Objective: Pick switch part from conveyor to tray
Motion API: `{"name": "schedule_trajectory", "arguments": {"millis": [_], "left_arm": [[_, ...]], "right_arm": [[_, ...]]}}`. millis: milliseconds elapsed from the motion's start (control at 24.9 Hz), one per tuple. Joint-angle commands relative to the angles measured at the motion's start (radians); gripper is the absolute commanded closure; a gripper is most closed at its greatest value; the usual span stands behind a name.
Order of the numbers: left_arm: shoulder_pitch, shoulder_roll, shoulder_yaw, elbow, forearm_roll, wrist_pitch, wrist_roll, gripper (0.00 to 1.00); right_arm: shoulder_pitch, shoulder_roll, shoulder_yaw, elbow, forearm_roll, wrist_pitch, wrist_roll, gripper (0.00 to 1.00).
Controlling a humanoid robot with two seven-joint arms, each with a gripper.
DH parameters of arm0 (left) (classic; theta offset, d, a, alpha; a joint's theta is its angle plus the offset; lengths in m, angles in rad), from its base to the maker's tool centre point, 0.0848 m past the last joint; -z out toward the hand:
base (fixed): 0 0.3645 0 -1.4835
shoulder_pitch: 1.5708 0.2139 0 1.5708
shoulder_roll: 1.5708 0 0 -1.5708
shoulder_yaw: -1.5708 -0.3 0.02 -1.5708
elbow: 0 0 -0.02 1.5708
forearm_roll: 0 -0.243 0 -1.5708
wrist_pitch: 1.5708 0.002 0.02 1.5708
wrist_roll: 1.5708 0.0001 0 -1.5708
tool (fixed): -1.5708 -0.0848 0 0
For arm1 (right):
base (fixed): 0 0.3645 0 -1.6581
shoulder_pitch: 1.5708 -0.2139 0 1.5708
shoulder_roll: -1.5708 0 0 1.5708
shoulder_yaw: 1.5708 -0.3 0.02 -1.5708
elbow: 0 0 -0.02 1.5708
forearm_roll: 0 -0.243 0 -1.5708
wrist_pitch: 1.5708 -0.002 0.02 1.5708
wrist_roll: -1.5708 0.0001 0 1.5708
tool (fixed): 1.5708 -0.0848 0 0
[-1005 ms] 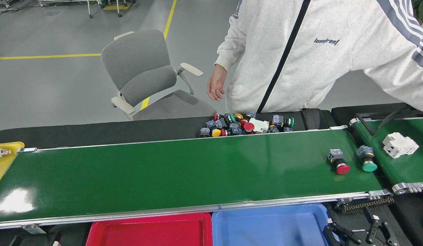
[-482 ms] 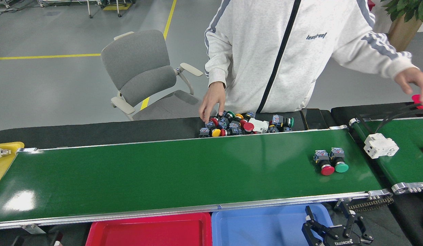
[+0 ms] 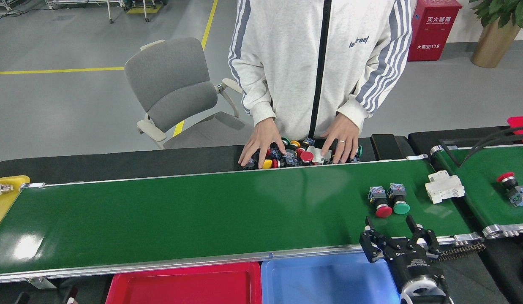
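Two switch parts are lying side by side on the conveyor [image 3: 202, 211], right portion: red-capped switch [image 3: 380, 203] touching green-capped switch [image 3: 398, 199]. A white breaker [image 3: 444, 186] is sitting just right of them at the belt end. Right gripper [image 3: 392, 230] is hovering over the near rail, just near of the pair, jaws spread, holding nothing. Blue tray [image 3: 329, 278] and red tray [image 3: 185, 285] are sitting below the near rail. At the far side, a person's hands [image 3: 261, 145] are resting on a switch pile [image 3: 301, 154].
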Motion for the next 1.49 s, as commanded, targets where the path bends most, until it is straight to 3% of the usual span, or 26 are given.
{"name": "schedule_trajectory", "arguments": {"millis": [0, 281, 724, 1085, 1126, 1246, 1447], "left_arm": [[0.0, -0.001, 0.003, -0.011, 0.002, 0.0, 0.009, 0.0], [0.0, 0.001, -0.005, -0.011, 0.002, -0.001, 0.008, 0.0], [0.0, 0.003, -0.008, -0.004, 0.002, -0.001, 0.008, 0.0], [-0.004, 0.004, -0.014, -0.002, -0.001, -0.001, 0.006, 0.0], [-0.007, 0.003, -0.014, -0.002, -0.003, -0.001, 0.006, 0.0], [-0.007, 0.003, -0.022, -0.002, -0.004, -0.001, 0.004, 0.0], [-0.009, 0.004, -0.029, -0.002, -0.006, -0.001, 0.004, 0.0]], "right_arm": [[-0.039, 0.0, 0.02, 0.027, 0.001, 0.038, 0.016, 0.01], [-0.107, 0.003, 0.046, 0.119, -0.003, 0.071, 0.017, 0.01], [-0.157, 0.012, 0.066, 0.168, -0.007, 0.07, 0.017, 0.01], [-0.308, 0.032, 0.086, 0.363, -0.006, 0.085, 0.016, 0.01], [-0.322, 0.029, 0.101, 0.384, -0.004, 0.084, 0.016, 0.05], [-0.331, 0.001, 0.175, 0.395, -0.004, 0.082, 0.014, 0.34], [-0.311, -0.037, 0.224, 0.375, -0.01, 0.05, 0.0, 0.65]]}}
